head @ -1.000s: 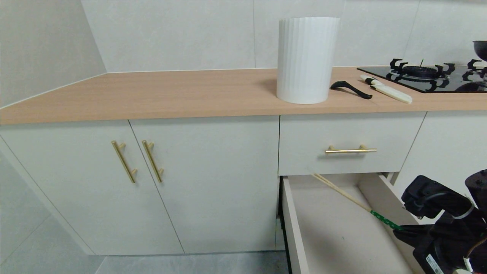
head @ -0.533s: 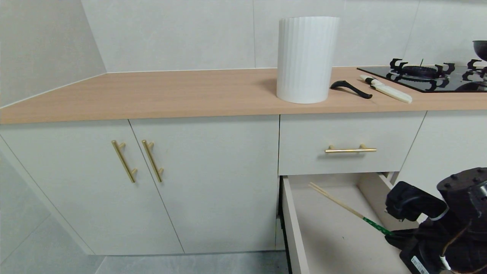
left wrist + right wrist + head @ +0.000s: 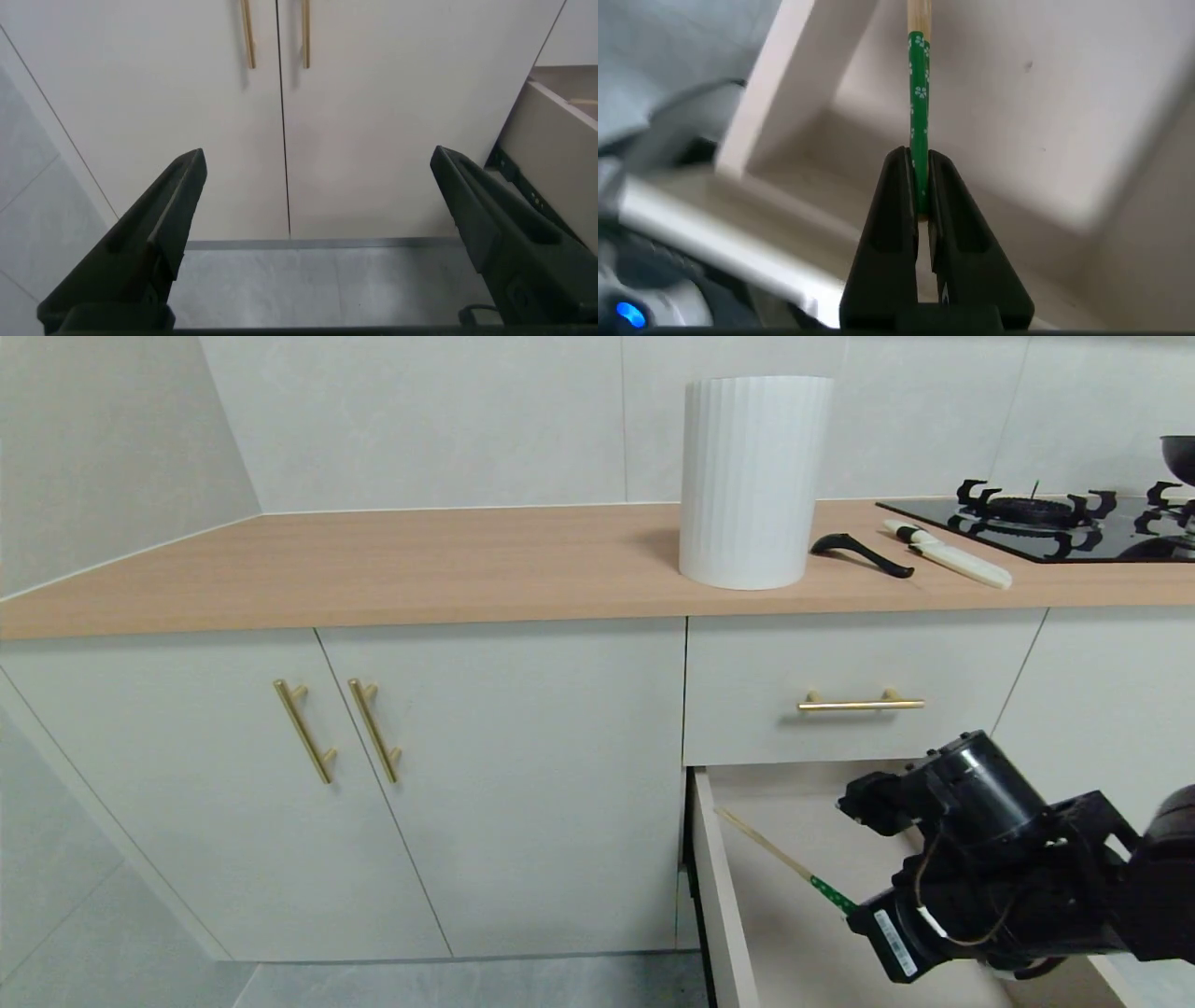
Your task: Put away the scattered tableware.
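Note:
A pair of wooden chopsticks (image 3: 780,861) with a green patterned end (image 3: 919,103) is clamped in my right gripper (image 3: 921,182), which is shut on that green end. In the head view the right gripper (image 3: 864,917) hangs over the open lower drawer (image 3: 714,873), and the chopsticks slant up and to the left toward the drawer's left wall. On the counter lie a black-handled utensil (image 3: 859,553) and a white knife (image 3: 948,555). My left gripper (image 3: 318,163) is open and empty, low down in front of the cabinet doors (image 3: 280,112).
A tall white ribbed container (image 3: 754,481) stands on the wooden counter (image 3: 420,569). The gas hob (image 3: 1046,523) is at the far right. A shut drawer with a gold handle (image 3: 861,706) sits just above the open one. A double-door cabinet (image 3: 336,728) is at the left.
My right arm has swung left and turned over the open drawer, carrying the chopsticks leftward and lower; their tips now point toward the drawer's left wall.

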Robot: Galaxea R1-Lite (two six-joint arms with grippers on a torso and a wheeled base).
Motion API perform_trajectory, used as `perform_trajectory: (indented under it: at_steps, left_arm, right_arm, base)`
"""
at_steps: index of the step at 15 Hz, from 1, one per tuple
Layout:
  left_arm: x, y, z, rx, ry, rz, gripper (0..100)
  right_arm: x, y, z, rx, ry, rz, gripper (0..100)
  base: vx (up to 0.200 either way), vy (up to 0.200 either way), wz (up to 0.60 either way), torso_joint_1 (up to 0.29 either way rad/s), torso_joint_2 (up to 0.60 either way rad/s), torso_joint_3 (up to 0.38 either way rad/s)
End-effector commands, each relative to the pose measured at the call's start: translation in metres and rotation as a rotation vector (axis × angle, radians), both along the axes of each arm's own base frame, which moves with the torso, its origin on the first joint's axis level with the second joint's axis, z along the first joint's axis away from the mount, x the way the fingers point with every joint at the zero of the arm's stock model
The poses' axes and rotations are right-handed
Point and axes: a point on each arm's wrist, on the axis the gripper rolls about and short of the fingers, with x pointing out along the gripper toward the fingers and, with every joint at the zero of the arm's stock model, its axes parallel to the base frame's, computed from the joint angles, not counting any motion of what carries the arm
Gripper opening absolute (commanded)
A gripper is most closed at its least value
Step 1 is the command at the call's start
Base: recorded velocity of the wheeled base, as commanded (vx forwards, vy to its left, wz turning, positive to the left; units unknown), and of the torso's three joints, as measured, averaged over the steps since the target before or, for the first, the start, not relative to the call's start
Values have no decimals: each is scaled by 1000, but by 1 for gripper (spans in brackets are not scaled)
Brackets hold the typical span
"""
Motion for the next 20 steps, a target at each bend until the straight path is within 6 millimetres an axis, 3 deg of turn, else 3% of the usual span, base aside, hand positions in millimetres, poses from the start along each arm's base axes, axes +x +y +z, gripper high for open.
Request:
perform_trajectory:
  at_steps: [1,2,4,6,10,18,20]
  left_arm:
    - [0,0,0,0,0,0,100]
    - [0,0,0,0,0,0,100]
    - [0,0,0,0,0,2,100]
    - [0,0,0,0,0,0,100]
    - [0,0,0,0,0,0,100]
    - [0,0,0,0,0,2,100]
    - [0,0,0,0,0,3,100]
  right_arm:
    - [36,3,-36,-34,97,-88,0]
    - [45,0,-41,-15,81,-131,0]
    - [43,-9,-31,23,40,-148,0]
    - [45,-8,-35,13,49,-152,0]
    - [72,3,-75,55,15,-220,0]
    - [91,12,-149,0,27,-270,0]
    - [92,13,-159,-4,28,-270,0]
  base:
    - [0,0,0,0,0,0]
    - [0,0,0,0,0,0]
    - [0,0,0,0,0,0]
    - [0,0,0,0,0,0]
    - [0,0,0,0,0,0]
    - [0,0,0,0,0,0]
    - [0,0,0,0,0,0]
